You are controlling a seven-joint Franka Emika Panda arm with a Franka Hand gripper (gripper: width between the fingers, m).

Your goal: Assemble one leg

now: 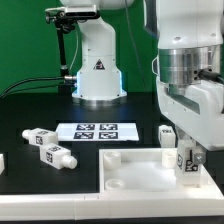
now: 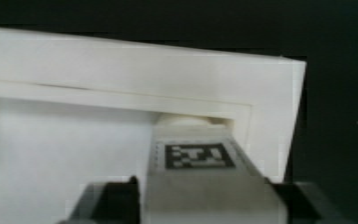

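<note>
Exterior and wrist views. We see the gripper (image 1: 187, 160) closed on one leg (image 2: 199, 160), held upright with its long axis vertical, directly over the panel (image 1: 140, 172) near its near corner at the exterior view's right. In the wrist view the corner hole (image 2: 197, 121) lies at 12 o'clock from the leg. Panel edges run close; two spare legs (image 1: 50, 150) lie close together at 9 o'clock.

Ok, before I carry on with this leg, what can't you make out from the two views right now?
- Exterior view: the gripper covers the top of the held leg.
- Wrist view: the leg blocks the hole below; alignment unclear.
- Wrist view: blurred.
- Exterior view: the arm is cut off at the top and right edges.
</note>
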